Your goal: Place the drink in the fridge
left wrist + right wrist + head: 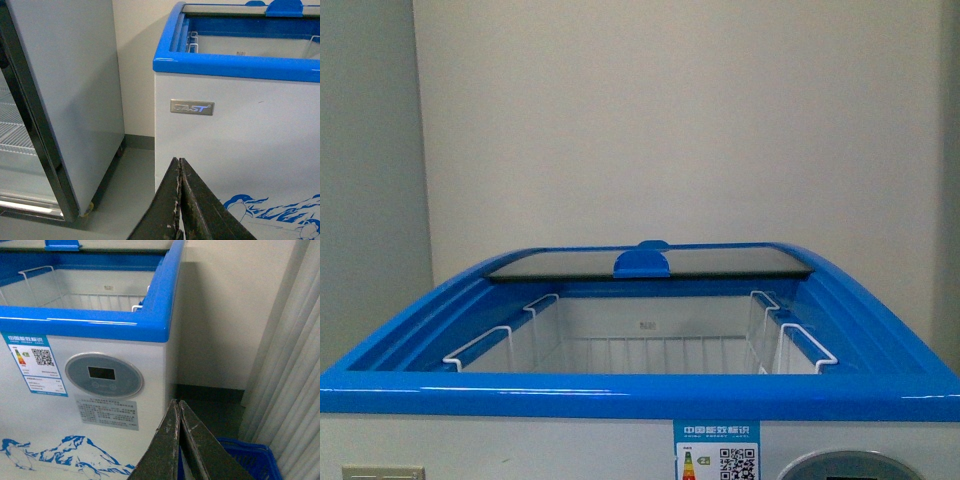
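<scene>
The fridge, a white chest freezer with a blue rim (620, 390), stands right in front of me. Its glass lid (650, 262) is slid to the back, so the white wire baskets (650, 345) inside show. It also shows in the left wrist view (240, 125) and in the right wrist view (90, 390), with its round grey display (104, 375) and penguin picture. My left gripper (179, 161) is shut and empty, low in front of the freezer's left front. My right gripper (178, 402) is shut and empty, by its right front corner. The drink is out of view.
A tall grey glass-door cabinet (65, 100) stands to the left of the freezer, with a gap of floor between them. A blue plastic basket (250, 460) sits on the floor at the right, next to pale curtains (285, 365). A wall is behind.
</scene>
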Action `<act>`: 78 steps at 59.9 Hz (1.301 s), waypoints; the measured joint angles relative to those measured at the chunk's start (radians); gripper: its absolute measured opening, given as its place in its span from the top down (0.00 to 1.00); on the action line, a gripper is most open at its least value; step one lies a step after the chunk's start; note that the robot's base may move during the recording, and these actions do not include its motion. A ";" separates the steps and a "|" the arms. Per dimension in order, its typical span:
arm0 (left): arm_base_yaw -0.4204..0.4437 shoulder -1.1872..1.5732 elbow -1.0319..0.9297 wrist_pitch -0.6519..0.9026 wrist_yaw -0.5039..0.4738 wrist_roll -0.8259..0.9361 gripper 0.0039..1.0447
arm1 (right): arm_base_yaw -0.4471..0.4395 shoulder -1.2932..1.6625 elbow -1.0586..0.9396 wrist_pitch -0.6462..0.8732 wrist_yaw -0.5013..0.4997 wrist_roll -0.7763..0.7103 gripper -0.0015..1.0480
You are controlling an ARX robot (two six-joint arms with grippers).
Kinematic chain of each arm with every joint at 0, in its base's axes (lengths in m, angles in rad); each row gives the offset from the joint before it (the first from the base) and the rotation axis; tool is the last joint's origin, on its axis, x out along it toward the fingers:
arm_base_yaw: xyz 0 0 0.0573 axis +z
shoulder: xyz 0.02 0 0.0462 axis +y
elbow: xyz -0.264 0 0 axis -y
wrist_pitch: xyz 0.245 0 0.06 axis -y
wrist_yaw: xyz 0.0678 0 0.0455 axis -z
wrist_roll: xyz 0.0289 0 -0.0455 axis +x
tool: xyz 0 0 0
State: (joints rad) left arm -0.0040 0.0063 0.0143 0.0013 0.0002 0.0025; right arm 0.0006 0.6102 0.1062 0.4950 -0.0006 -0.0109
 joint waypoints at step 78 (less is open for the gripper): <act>0.000 0.000 0.000 0.000 0.000 0.000 0.98 | 0.000 -0.425 -0.091 -0.310 0.000 0.000 0.97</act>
State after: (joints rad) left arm -0.0040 0.0059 0.0143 0.0013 0.0002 0.0025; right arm 0.0006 0.1852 0.0154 0.1852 -0.0010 -0.0105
